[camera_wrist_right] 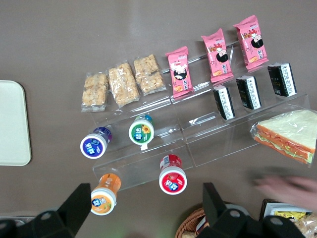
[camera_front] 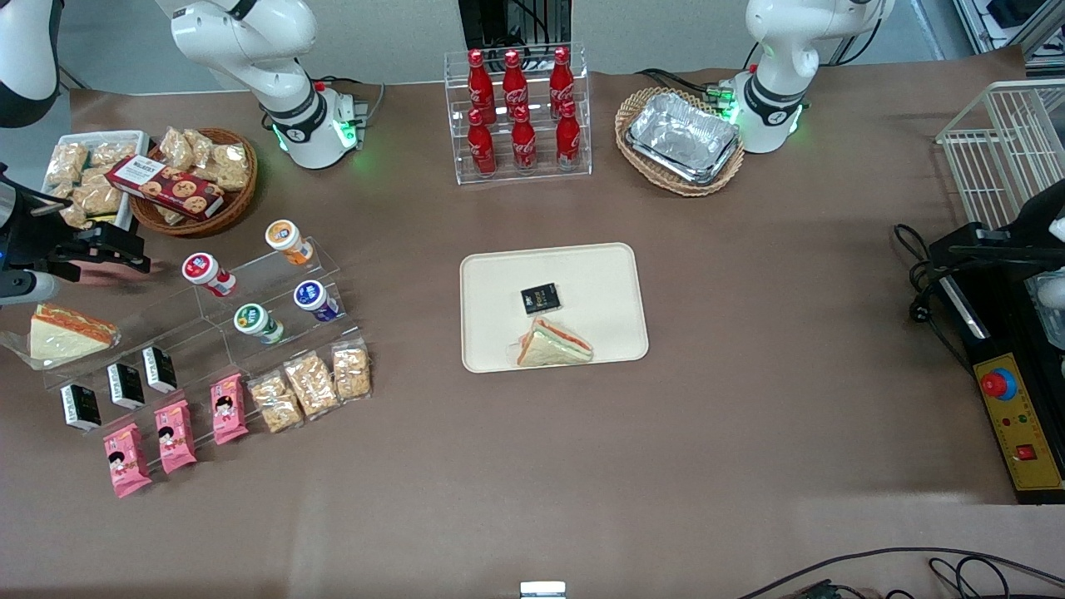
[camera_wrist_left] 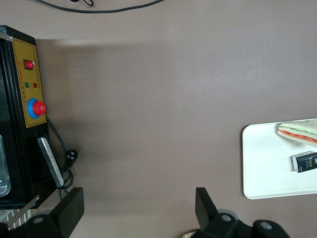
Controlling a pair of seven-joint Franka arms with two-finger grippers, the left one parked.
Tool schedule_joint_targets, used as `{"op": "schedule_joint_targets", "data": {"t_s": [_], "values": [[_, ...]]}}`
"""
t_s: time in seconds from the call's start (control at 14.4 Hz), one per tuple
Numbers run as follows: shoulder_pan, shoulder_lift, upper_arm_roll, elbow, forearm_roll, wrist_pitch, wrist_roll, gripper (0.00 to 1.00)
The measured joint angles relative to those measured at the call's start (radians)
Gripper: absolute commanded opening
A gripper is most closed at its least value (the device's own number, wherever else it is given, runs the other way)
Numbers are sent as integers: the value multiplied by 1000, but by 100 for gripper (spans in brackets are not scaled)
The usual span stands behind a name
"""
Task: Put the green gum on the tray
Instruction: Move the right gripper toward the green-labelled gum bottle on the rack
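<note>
Tool (camera_wrist_right: 143,208) open, empty, hovering high over display shelf for overview; green gum (camera_wrist_right: 141,132) at 12 o'clock; tray (camera_front: 582,258) waits, well apart.

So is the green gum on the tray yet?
Not yet. The green gum sits on the clear stepped stand beside the blue-lidded bottle; the tray holds only a sandwich and a black packet. The open gripper hovers above the stand.

A brown-covered table (camera_front: 749,433) carries the cream tray (camera_front: 611,274) at its middle. A clear bottle rack (camera_front: 520,116) stands farther from the front camera. A clear stepped stand (camera_front: 166,324) sits toward the working arm's end, and a control box (camera_front: 1019,433) toward the parked arm's. The gripper (camera_wrist_right: 146,198) hovers above the stand, fingers spread.
</note>
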Motion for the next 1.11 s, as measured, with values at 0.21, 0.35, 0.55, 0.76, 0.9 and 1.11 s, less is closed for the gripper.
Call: {"op": "schedule_joint_targets", "data": {"t_s": [0.21, 0.35, 0.55, 0.76, 0.9, 1.11], "values": [[0, 1, 1, 0, 0, 0, 0, 100], [0, 1, 0, 0, 0, 0, 0, 100], [0, 1, 0, 0, 0, 0, 0, 100], [-1, 1, -2, 0, 0, 0, 0, 100], [-1, 1, -3, -1, 3, 0, 1, 100], [-1, -7, -3, -18, 15, 3, 28, 100]]}}
